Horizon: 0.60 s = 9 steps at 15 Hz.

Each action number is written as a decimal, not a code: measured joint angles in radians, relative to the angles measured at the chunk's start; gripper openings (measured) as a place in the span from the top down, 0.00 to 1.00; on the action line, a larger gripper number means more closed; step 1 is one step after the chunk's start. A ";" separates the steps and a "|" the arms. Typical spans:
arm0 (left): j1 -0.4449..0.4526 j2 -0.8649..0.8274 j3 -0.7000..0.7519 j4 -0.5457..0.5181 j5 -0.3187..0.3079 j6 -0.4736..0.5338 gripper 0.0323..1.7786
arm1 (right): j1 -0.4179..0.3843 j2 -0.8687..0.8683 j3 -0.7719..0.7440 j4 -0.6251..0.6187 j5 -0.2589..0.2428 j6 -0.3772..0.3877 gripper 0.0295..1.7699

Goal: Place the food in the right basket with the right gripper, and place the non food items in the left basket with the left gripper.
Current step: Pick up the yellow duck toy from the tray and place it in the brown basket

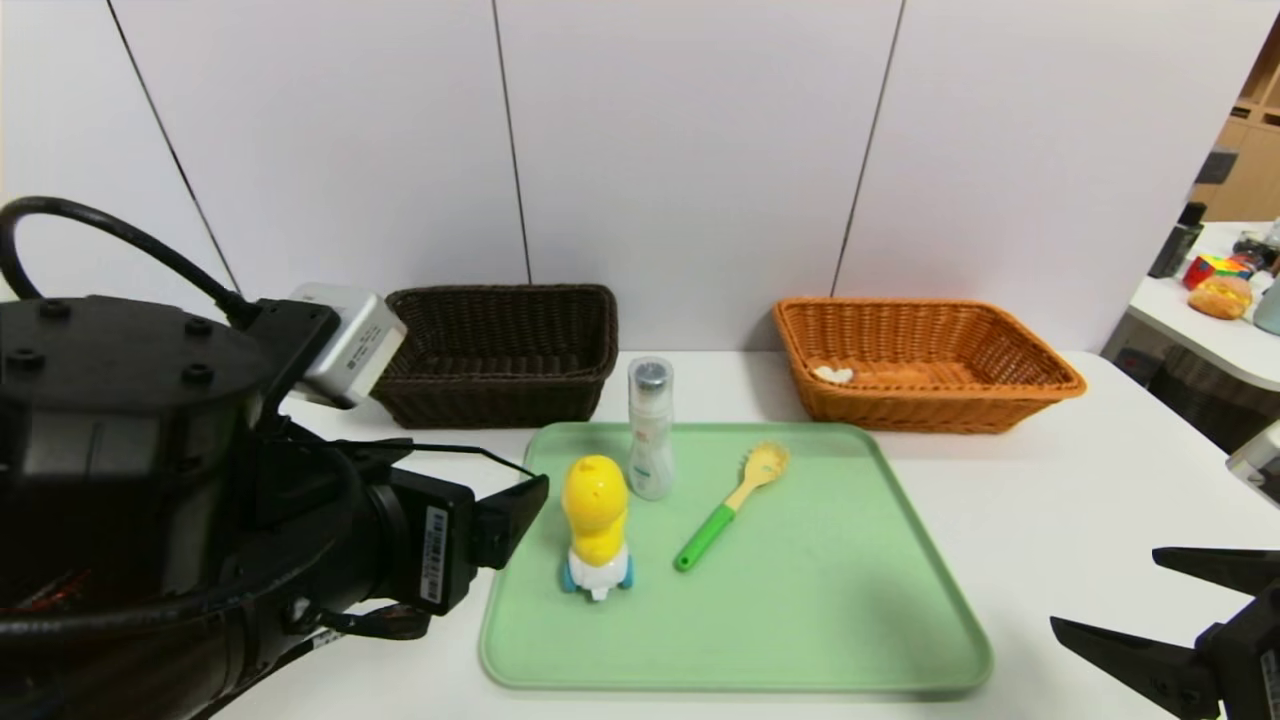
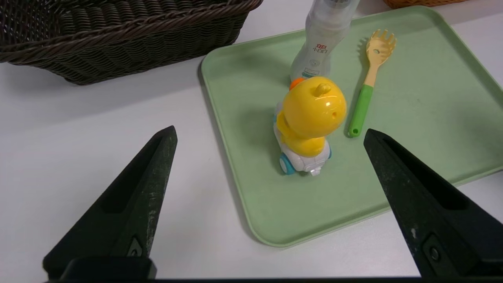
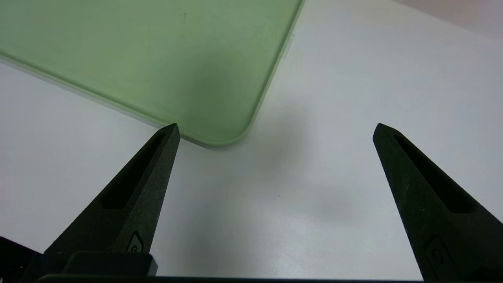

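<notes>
A green tray (image 1: 800, 620) holds a yellow duck toy on blue wheels (image 1: 596, 520), an upright white bottle (image 1: 651, 430) and a yellow fork with a green handle (image 1: 730, 505). The dark brown left basket (image 1: 500, 350) and the orange right basket (image 1: 925, 365) stand behind it. A small white item (image 1: 833, 374) lies in the orange basket. My left gripper (image 2: 269, 129) hovers open near the tray's front left corner, with the duck toy (image 2: 308, 122) just ahead of its fingertips. My right gripper (image 1: 1103, 587) is open over bare table off the tray's front right corner (image 3: 228, 135).
A white wall backs the white table (image 1: 1080, 500). A second table with small objects (image 1: 1220, 290) stands off to the far right. The tray's right half is bare.
</notes>
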 joint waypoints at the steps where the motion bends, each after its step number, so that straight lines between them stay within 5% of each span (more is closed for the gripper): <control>1: -0.016 0.014 -0.016 0.011 0.019 -0.011 0.05 | 0.000 0.001 0.007 -0.007 -0.001 0.000 0.04; 9: -0.123 0.109 -0.149 0.193 0.141 -0.142 0.05 | 0.000 0.002 0.033 -0.015 -0.003 0.000 0.04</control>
